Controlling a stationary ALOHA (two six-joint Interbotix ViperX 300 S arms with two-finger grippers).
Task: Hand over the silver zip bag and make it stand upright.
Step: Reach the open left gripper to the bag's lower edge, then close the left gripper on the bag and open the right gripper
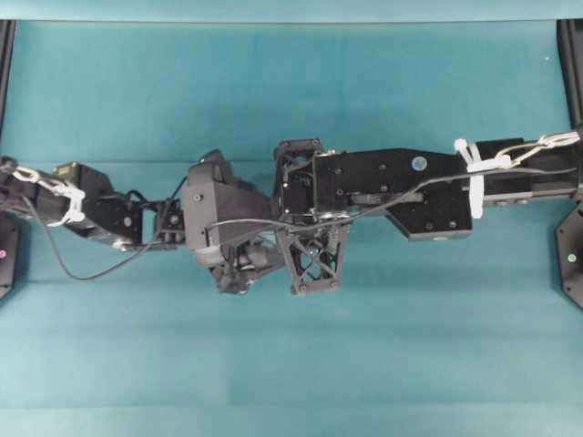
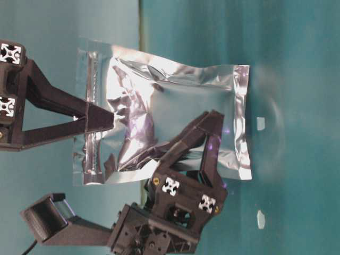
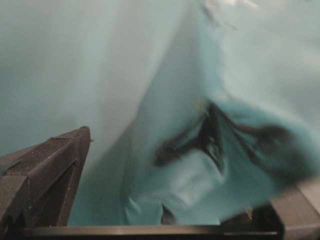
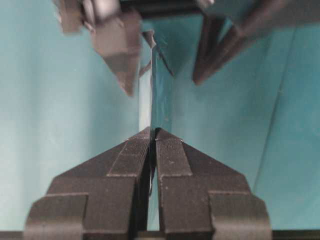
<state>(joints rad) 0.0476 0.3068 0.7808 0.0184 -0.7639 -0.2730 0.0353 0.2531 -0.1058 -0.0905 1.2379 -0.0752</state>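
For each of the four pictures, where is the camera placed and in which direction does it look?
Overhead: above, looking straight down at the teal table; both black arms meet mid-frame.
Table-level: low at the table, sideways view; shiny crinkled silver zip bag pinched by the right gripper, open left gripper around it.
Left wrist: behind open fingers, facing the bag's reflective surface.
Right wrist: behind shut fingers, seeing the bag edge-on.
Both wrist views share the bag.

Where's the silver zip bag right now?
In the table-level view the silver zip bag hangs mid-frame above the teal table, pinched at its zip end by the right gripper, with the open left gripper straddling its lower edge.
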